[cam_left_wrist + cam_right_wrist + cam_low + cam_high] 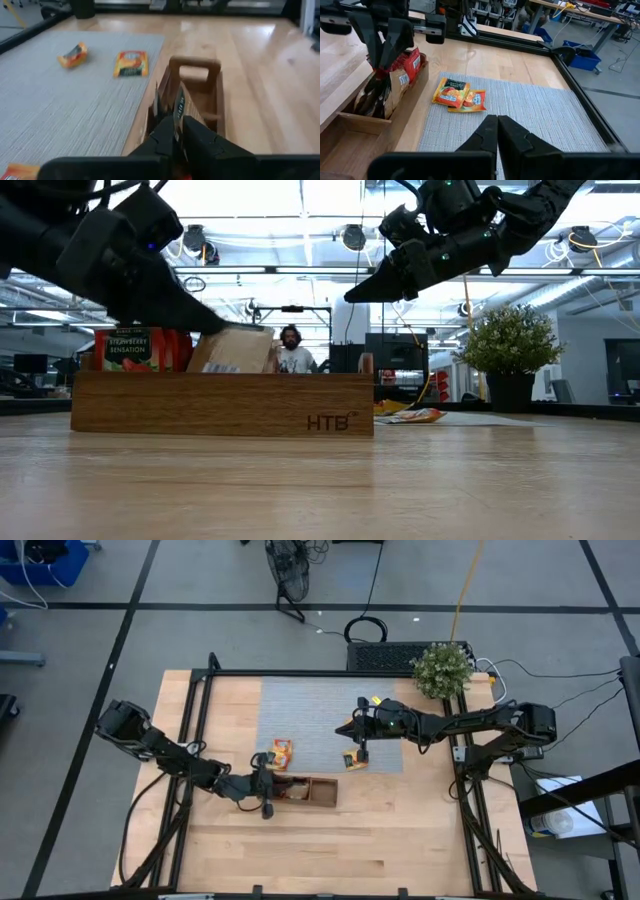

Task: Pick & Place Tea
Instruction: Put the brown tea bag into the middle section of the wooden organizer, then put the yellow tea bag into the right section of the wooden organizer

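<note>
The left gripper (266,790) sits low and a little left of centre in the high view, right over the left end of the wooden tray (322,793). Its fingers (197,135) stand only a narrow way apart, with a pale tea packet (179,107) upright between them; whether they press it or have let it loose, I cannot tell. In the low view that packet (232,351) leans inside the tray (222,404), under the dark gripper (165,298) at the upper left of the frame, and red packets (135,349) stand beside it at the tray's left end. The tray's front face carries the letters HTB.

From the right wrist view, red packets (410,62) stand in the tray's end compartment and pale ones in the middle compartment next to it, with the left gripper (382,62) down on them.

The right gripper (362,753) hangs near the middle of the high view above the grey mat (315,710), its fingers (487,131) pressed together with nothing between them. An orange-yellow packet (351,761) lies on the mat just beside it. Two more orange-yellow packets (283,753) lie overlapping at the mat's lower left, just above the tray; the right wrist view shows them (459,94) touching near the mat's edge.

A potted plant (442,669) stands at the upper right of the table. In the low view a person (291,348) shows far back in the room, behind the tray.
</note>
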Robot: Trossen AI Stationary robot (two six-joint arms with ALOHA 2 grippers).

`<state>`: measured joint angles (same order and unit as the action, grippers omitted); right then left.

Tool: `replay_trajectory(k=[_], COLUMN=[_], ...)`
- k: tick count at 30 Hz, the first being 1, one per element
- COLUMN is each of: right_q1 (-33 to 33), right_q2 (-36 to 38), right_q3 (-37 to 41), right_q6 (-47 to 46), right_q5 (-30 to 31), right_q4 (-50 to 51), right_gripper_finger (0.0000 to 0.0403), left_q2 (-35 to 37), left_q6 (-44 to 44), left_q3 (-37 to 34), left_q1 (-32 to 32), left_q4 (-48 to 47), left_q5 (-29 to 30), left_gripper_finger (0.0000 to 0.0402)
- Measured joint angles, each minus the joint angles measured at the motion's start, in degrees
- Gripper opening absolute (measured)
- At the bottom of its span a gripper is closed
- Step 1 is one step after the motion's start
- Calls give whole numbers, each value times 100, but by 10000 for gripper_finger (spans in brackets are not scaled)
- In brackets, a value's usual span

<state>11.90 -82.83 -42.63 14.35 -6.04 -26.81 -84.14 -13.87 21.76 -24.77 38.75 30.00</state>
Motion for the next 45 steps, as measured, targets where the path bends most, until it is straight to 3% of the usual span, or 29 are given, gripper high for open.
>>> replay_trajectory(k=[7, 15, 21, 25, 29, 36, 40, 45], right_q1=[0, -1, 0, 0, 11, 13, 20, 17], right_q2=[0, 0, 0, 0, 0, 0, 0, -19], right_q3=[0, 0, 0, 0, 0, -2, 88, 217], right_q6=[-11, -11, -12, 9, 24, 456, 750, 931], right_q5=[1, 0, 0, 2, 2, 467, 879, 887], right_q4=[4, 4, 4, 7, 7, 191, 129, 8], right_gripper_finger=[0, 0, 0, 0, 0, 0, 0, 0], left_q2=[0, 2, 128, 714, 1895, 4076, 4925, 5435], left_q6=[266, 199, 367, 623, 1127, 1064, 824, 839], left_q3=[7, 7, 7, 7, 9, 9, 9, 9], left_q1=[-1, 0, 0, 0, -9, 213, 626, 1120], left_q4=[724, 841, 1116, 991, -165, -2641, -3719, -4424], left_q5=[-2, -2, -7, -7, 114, 1620, 1563, 1068], left_gripper_finger=[104, 171, 188, 189, 189, 189, 189, 189])
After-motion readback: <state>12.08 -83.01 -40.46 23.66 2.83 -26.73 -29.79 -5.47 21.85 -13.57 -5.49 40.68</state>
